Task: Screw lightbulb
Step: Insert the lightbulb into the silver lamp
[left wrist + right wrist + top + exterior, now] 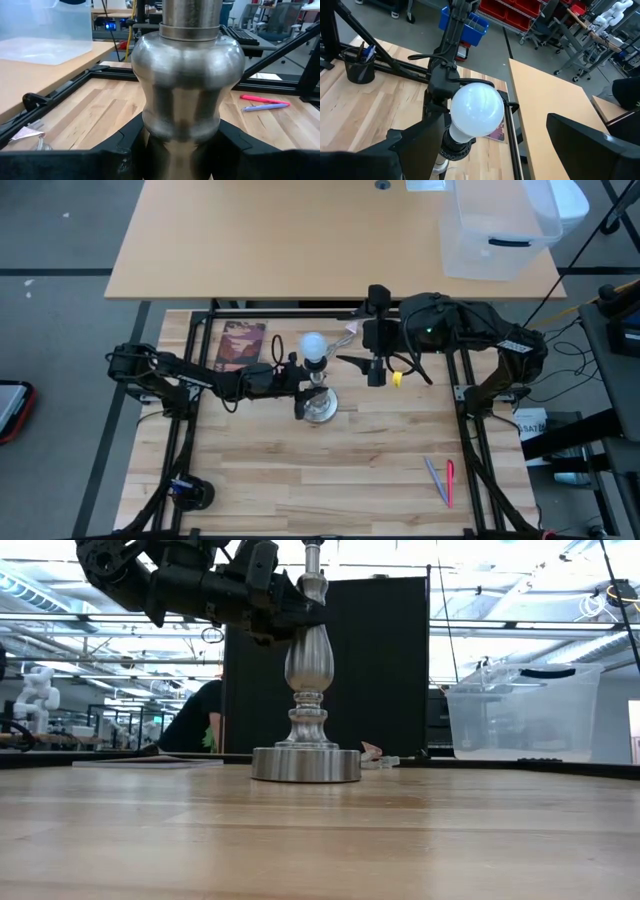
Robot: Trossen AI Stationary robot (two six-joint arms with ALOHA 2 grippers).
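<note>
One white frosted lightbulb (476, 111), sitting upright in the black socket on top of the silver round-based stand (306, 730). My left gripper (296, 374) is clamped on the stand's post. My right gripper (352, 362) hangs wide open just beside the bulb, nearer to it, bulb not yet between its fingers (415, 142).

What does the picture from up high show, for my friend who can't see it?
A white lightbulb sits on top of a silver stand on a wooden table. The left gripper holds the stand's post, while the right gripper waits open beside the bulb.
</note>
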